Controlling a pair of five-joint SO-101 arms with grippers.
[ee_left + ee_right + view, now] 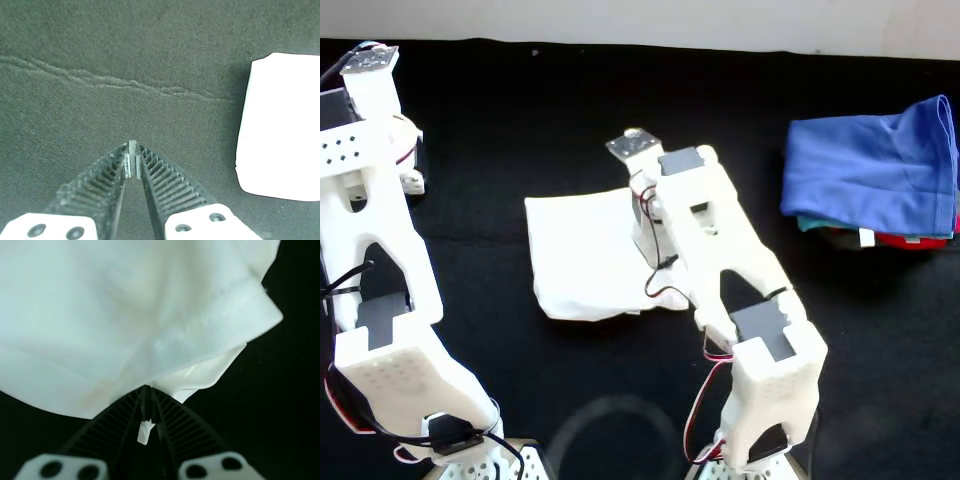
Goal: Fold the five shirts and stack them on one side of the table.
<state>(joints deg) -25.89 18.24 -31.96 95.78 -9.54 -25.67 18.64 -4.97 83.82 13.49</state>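
Shirt (585,255), white, lies rumpled mid-tabletop (520,120), its 3 o'clock side pinched in the right hand (146,412), jaws closed on a scrap of cloth. Left hand (133,160) sits at 10 o'clock, jaws pressed together. At 3 o'clock, a stack (840,228): blue shirt (870,170) on top, white tag (866,237) unreadable.

Table cover (100,50): black felt-like cloth, matt, slightly fuzzy, one raised crease. White shirt (125,305): soft cloth, matt, stitched hem. Blue shirt (870,170): smooth cloth, faint sheen. Arm shells (405,375): white matt plastic. Left gripper (133,160) and right gripper (146,405): black ribbed plastic, matt
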